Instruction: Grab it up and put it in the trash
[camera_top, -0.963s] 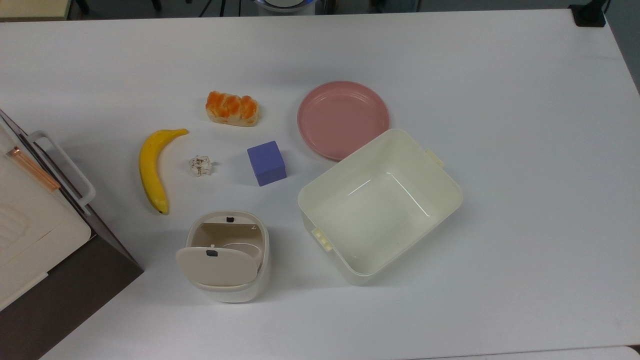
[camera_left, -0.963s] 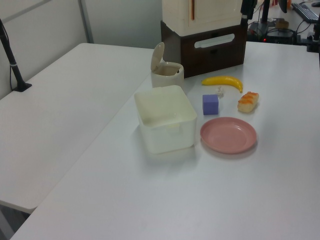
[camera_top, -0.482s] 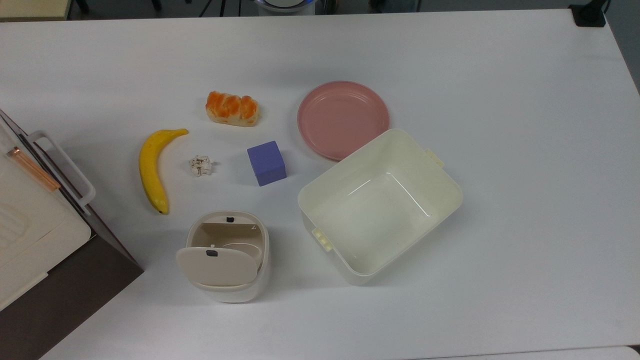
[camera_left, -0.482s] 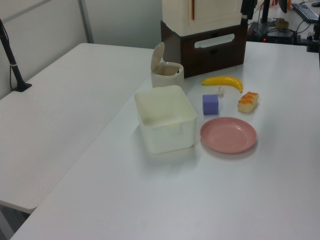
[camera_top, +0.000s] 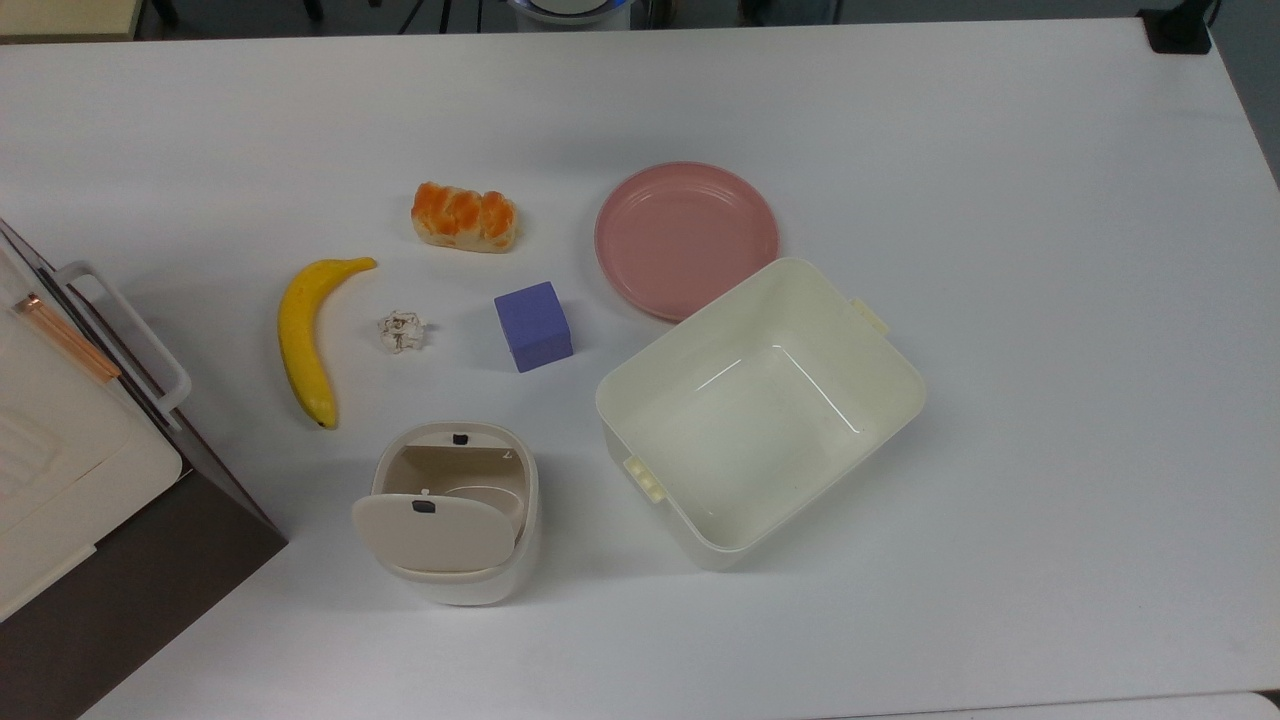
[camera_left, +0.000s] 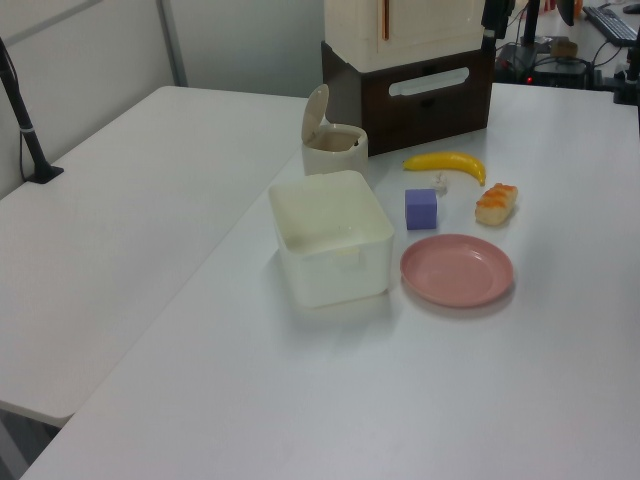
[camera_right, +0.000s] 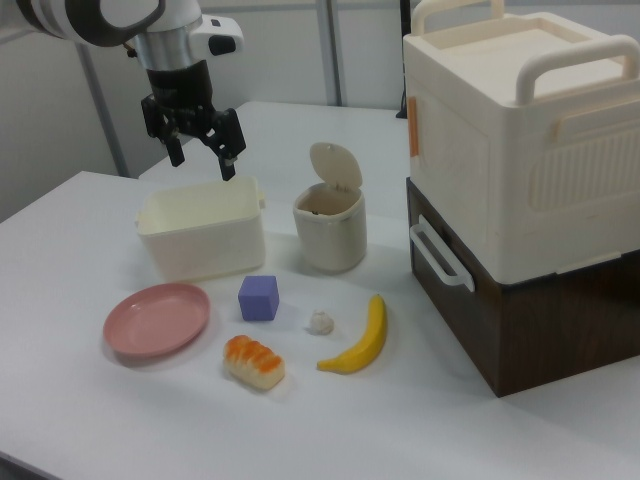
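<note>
A tiny crumpled off-white paper wad (camera_top: 402, 331) (camera_left: 439, 183) (camera_right: 320, 322) lies on the white table between the banana and the purple cube. The trash (camera_top: 455, 510) (camera_left: 333, 150) (camera_right: 330, 232), a small beige rounded bin, stands with its flap lid tipped up and its mouth exposed. In the right view my gripper (camera_right: 203, 163) hangs open in the air above the cream tub's far side, well away from the wad, with nothing between its fingers.
Around the wad lie a banana (camera_top: 305, 335), a purple cube (camera_top: 533, 326) and an orange-glazed bread piece (camera_top: 465, 216). A pink plate (camera_top: 686, 237) touches a large cream tub (camera_top: 905, 400). A cream box on a dark cabinet (camera_right: 520, 200) stands beside the bin.
</note>
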